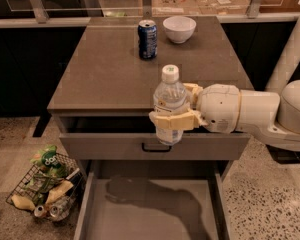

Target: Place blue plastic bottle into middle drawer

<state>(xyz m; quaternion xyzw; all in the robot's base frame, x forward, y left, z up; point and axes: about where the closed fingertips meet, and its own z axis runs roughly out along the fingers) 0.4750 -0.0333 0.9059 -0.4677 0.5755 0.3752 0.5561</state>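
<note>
So, gripper point(176, 110) fingers point(174, 120) pinching blue plastic bottle point(169, 96) mid-body; bottle upright, hanging over handled drawer front point(110, 146); middle drawer point(122, 219) open below, slightly forward.

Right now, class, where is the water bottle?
The water bottle is central, upright in the gripper at the front edge of the cabinet, above the open drawer.

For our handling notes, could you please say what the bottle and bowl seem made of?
The blue plastic bottle, held in the gripper above the middle drawer: clear glossy plastic, see-through walls. The white bowl on the cabinet top: smooth, shiny, ceramic or plastic; unclear.
</note>
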